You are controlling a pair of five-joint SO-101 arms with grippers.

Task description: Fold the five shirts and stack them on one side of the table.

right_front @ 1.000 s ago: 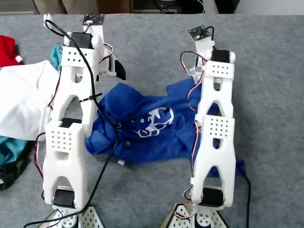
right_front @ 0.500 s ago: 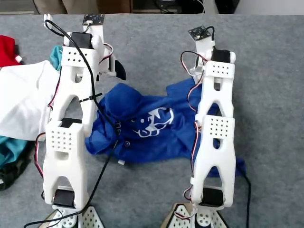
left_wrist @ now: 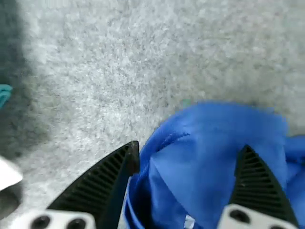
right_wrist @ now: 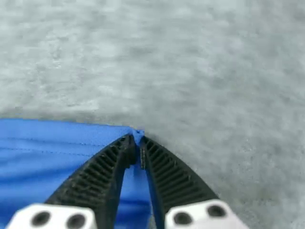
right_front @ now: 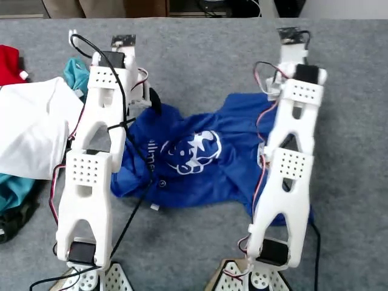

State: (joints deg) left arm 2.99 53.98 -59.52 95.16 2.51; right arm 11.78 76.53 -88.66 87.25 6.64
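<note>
From above, the blue shirt (right_front: 194,157) lies rumpled at centre between both arms, a white shirt (right_front: 30,130) at nine o'clock. Left wrist: the left gripper (left_wrist: 189,152) hangs jaws apart over the blue shirt's edge. Right wrist: the right gripper (right_wrist: 137,140) has its jaws clamped on that shirt's corner

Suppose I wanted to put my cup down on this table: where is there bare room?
Bare grey table lies right of the right arm, along the far edge beyond the blue shirt, and in front of it between the arm bases. The left side is crowded: white shirt, teal shirt, red cloth.
</note>
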